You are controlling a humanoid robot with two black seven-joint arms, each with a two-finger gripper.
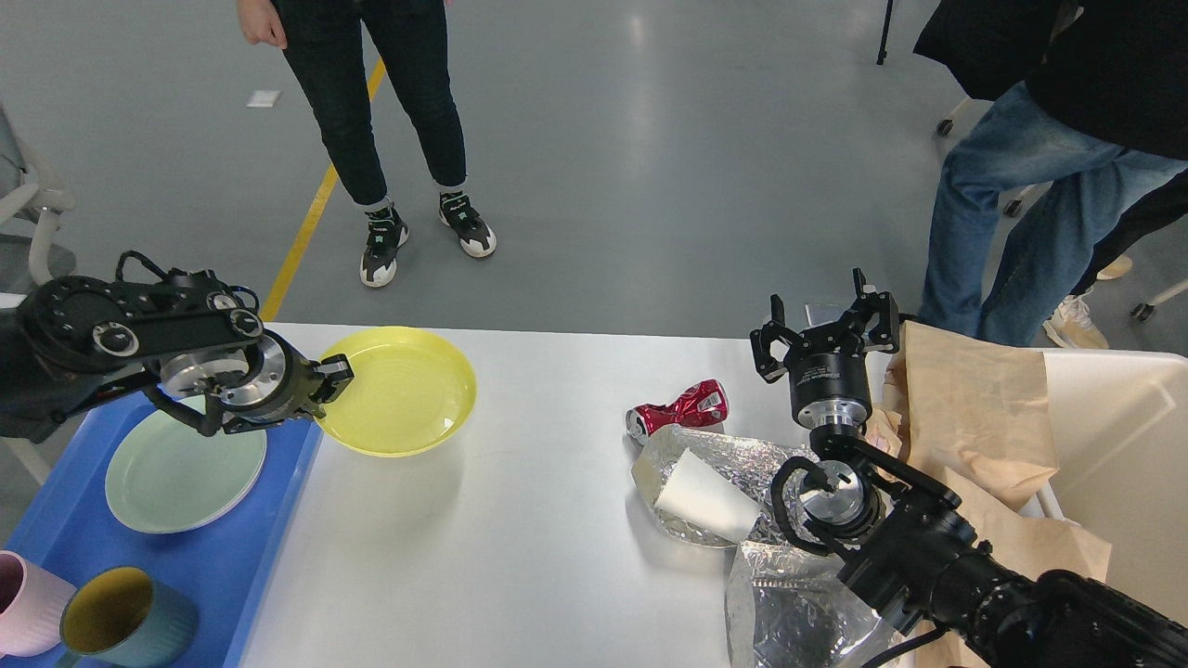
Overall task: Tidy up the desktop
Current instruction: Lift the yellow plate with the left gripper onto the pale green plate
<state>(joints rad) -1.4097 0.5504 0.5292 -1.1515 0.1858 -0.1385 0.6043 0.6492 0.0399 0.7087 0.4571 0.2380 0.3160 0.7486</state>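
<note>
The white counter fills the lower middle of the head view, below both claws. The left claw is over the counter's left edge, pinching the near-left rim of a yellow plate, which is tilted and lifted clear, its shadow on the surface beneath. Just left, a blue tray at the counter's left edge carries a pale green plate, a pink cup and a teal cup. The right claw hangs above the far right edge, fingers spread, gripping nothing. Near it on the counter lie a crushed red can, silver foil bags and brown paper along the right edge.
</note>
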